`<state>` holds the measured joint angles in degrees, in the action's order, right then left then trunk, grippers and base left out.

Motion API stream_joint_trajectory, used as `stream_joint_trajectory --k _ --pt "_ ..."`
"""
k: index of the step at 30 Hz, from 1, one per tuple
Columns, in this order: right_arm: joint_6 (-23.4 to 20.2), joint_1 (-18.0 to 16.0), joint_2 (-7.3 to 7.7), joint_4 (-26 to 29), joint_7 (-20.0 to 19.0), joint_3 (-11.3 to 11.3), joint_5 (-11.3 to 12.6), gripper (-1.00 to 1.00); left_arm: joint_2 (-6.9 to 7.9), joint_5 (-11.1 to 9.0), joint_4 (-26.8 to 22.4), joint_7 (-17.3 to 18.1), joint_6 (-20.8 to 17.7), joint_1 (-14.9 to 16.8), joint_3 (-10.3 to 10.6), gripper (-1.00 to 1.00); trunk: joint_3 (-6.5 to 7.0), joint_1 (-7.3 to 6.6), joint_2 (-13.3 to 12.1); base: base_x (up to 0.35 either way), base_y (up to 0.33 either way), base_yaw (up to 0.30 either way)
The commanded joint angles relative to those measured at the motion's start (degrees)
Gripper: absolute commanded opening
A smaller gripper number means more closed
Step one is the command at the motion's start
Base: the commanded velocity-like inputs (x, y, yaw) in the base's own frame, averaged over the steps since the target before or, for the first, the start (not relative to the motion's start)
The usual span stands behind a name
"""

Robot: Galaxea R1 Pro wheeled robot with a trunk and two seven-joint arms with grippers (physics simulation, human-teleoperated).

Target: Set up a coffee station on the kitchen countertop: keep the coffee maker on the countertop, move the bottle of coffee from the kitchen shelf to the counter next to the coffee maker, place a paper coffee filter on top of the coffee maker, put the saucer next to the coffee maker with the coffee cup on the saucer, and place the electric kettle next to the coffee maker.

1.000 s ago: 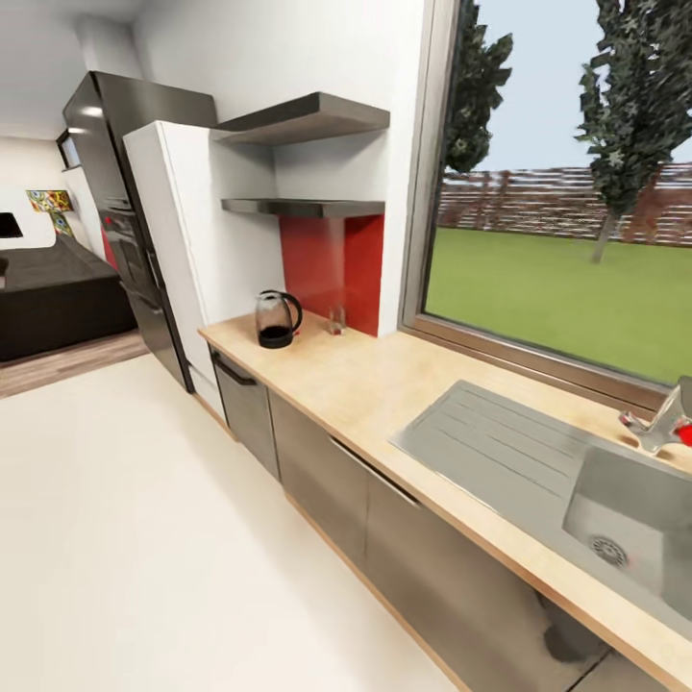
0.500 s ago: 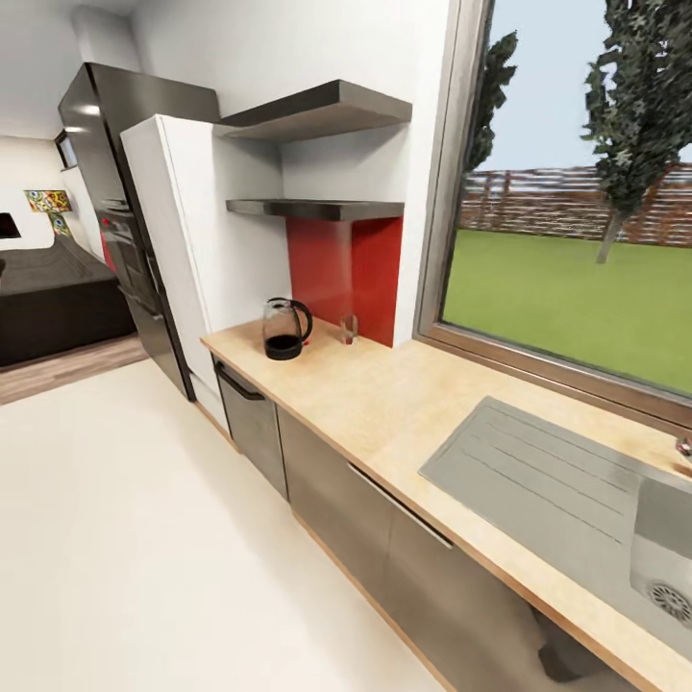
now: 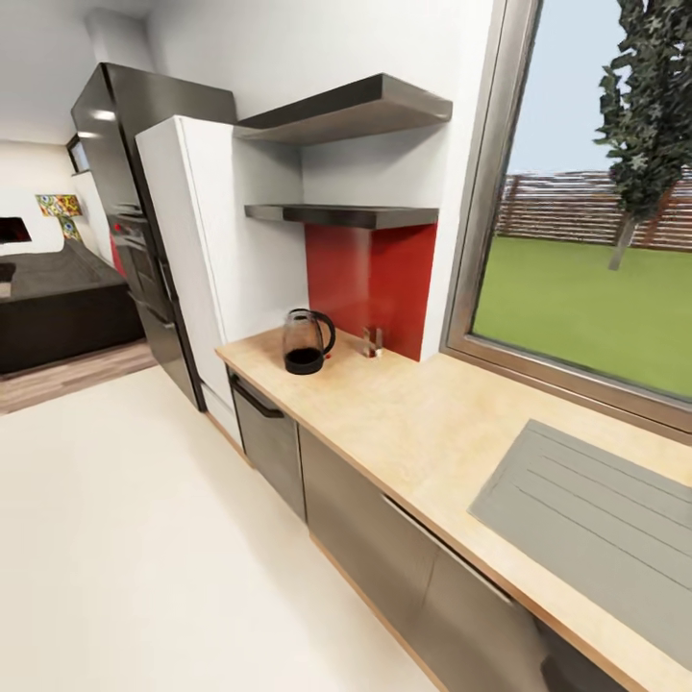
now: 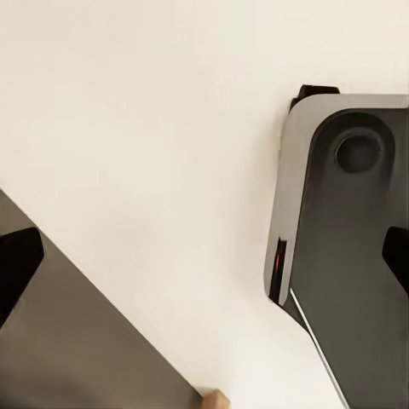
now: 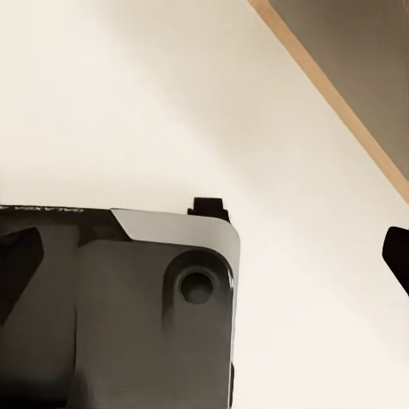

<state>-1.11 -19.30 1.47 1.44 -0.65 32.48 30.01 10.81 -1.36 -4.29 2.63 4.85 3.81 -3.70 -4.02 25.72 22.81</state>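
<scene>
Two claws, left claw [image 4: 204,268] and right claw [image 5: 204,256], hang spread and empty above the floor [image 4: 153,128]; kettle [image 3: 306,342] stands on the tabletop [image 3: 423,423].

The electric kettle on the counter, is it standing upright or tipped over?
Upright: the electric kettle stands on its dark base on the countertop, handle at its side.

You see a clear electric kettle [image 3: 307,341] with black base on the pale wood tabletop [image 3: 423,423], a red backsplash [image 3: 370,279], dark grey shelves [image 3: 351,106] and a cream floor [image 3: 125,538].
</scene>
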Motion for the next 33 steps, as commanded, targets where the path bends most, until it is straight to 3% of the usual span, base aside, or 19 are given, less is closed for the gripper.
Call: stream_joint_trajectory --k 1,12,21,33 --pt "-0.12 -0.03 0.03 0.05 -0.06 0.48 0.58 1.0 0.0 -0.14 0.07 0.27 0.16 0.06 -0.35 1.0 -0.03 0.06 0.11 0.239 0.266 0.075" --pt "-0.12 -0.03 0.03 0.14 -0.05 0.48 0.66 1.0 0.0 -0.14 0.07 0.27 0.16 0.07 -0.41 1.0 0.22 0.06 0.11 0.227 0.267 0.019" --pt "-0.12 -0.03 0.03 0.14 -0.05 0.48 0.67 1.0 0.0 -0.06 0.07 0.27 0.16 0.06 -0.27 1.0 0.33 0.06 0.11 0.248 0.254 -0.176" --pt "-0.12 -0.03 0.03 0.14 -0.05 0.48 0.67 1.0 0.0 -0.05 0.07 0.27 0.17 0.06 -0.22 1.0 0.33 0.06 0.11 0.215 0.276 -0.016"
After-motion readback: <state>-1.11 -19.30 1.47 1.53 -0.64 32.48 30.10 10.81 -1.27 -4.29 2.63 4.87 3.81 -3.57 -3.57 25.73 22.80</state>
